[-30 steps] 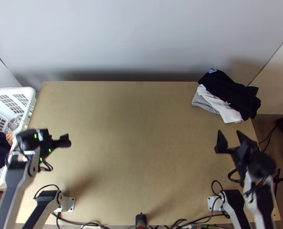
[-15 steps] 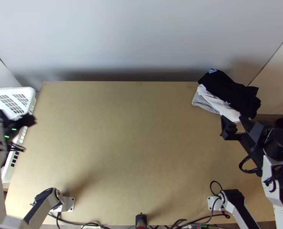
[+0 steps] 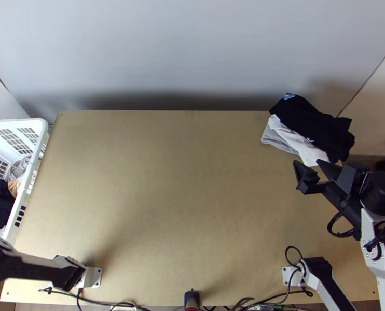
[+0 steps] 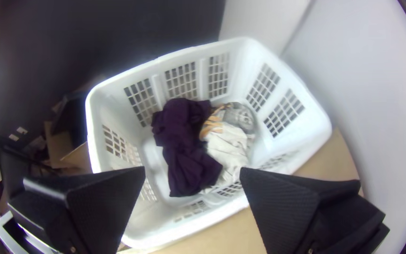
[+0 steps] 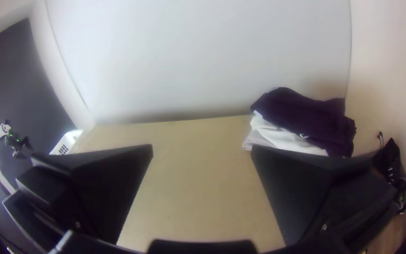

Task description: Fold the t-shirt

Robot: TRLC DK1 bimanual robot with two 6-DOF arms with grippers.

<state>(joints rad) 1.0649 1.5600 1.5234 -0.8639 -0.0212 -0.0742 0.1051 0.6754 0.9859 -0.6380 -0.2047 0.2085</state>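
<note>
A dark, bunched cloth garment (image 4: 184, 136) lies inside a white slatted plastic basket (image 4: 128, 77) at the left edge of the light wooden bench (image 3: 182, 197). Its long axis runs across the basket's shorter span, one end toward the wall beside the bench, the other toward the opposite wall. It is crumpled, so which end is collar or hem I cannot tell, nor whether it is a t-shirt. A pale cloth with orange patches (image 4: 229, 146) lies bunched alongside, touching it.

At the bench's far right corner sits a stack of folded clothes. On top, a folded black garment (image 3: 314, 124) has its long axis slanting from the far edge down toward the right edge; a small light blue patch (image 3: 288, 96) marks its far left end. Under it, a folded white garment (image 3: 301, 145) and a light grey cloth (image 3: 277, 139) follow much the same slant, their left sides peeking out.

In the left wrist view, the left claw (image 4: 192, 168) is wide, its tips well apart above the basket. The right claw (image 3: 306, 161) is wide too, near the stack's near side, pointing toward the bench's far side.
</note>
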